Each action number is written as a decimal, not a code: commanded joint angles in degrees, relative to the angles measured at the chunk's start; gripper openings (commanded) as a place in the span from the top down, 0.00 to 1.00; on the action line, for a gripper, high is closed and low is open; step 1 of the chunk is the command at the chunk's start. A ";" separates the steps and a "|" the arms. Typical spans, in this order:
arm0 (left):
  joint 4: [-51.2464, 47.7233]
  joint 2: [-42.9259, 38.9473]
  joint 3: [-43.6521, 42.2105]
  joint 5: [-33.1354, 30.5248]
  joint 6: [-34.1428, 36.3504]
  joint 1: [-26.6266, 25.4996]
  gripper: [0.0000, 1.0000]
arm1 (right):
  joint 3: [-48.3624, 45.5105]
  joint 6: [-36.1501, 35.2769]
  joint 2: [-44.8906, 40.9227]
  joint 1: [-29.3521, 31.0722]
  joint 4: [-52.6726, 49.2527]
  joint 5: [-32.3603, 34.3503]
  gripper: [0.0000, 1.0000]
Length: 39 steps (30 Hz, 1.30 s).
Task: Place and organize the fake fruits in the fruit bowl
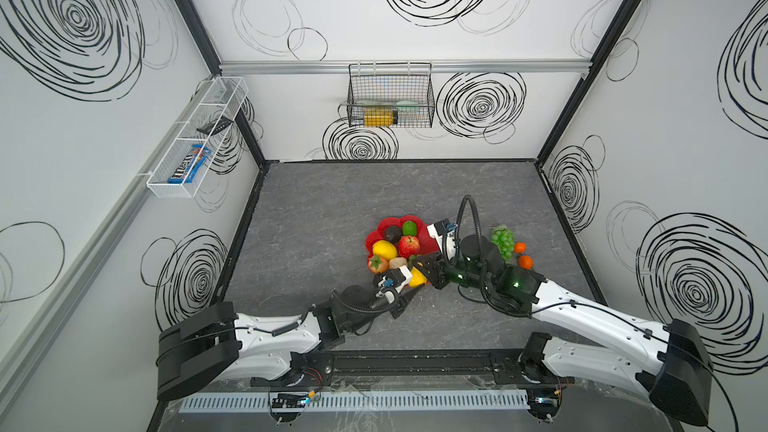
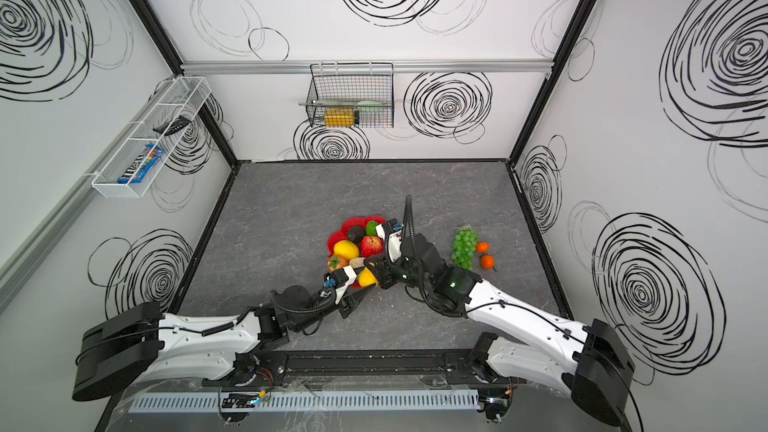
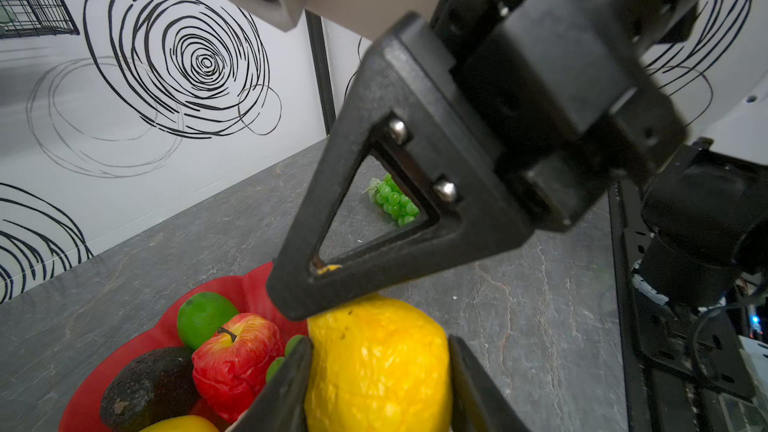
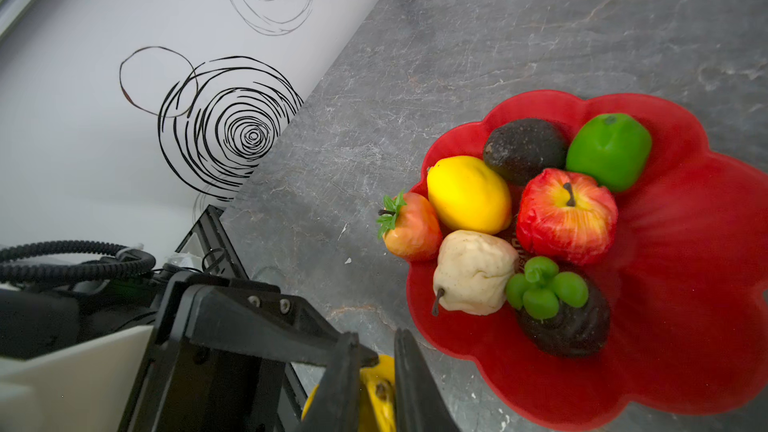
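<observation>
Just off the near rim of the red bowl [image 4: 685,284], a yellow lemon [image 3: 374,384] hangs between both arms: the left gripper [image 3: 380,344] is half open, clamped across its belly, while the right gripper [image 4: 376,338] is pinched narrow on its pointed end. It looks light, stiff and glossy, so the tapered tip may squirt free; the broad middle is the safer hold.

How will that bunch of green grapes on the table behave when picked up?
The grapes are many small balls in one cluster, so it probably flexes and dangles. The glossy round balls may slip. Lying flat, it likely won't roll.
</observation>
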 commanded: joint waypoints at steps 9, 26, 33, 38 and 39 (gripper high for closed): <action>3.51 -0.39 1.40 -1.21 1.15 -0.63 0.51 | 1.03 -0.54 0.81 0.09 0.83 -0.01 0.98; -8.90 -28.24 -6.24 -4.69 -13.04 15.17 0.14 | 4.15 -10.36 7.20 -0.54 0.49 26.42 0.97; -13.74 -33.25 -6.70 -12.94 -15.68 16.78 0.11 | 8.05 -12.62 14.13 -2.44 4.15 27.63 0.97; -15.24 -33.20 -6.12 -14.45 -16.11 16.72 0.11 | 13.80 -14.75 21.17 -3.17 5.33 27.43 0.98; -15.71 -33.52 -6.17 -15.37 -16.16 16.73 0.11 | 15.31 -15.07 22.78 -3.31 5.50 27.00 0.98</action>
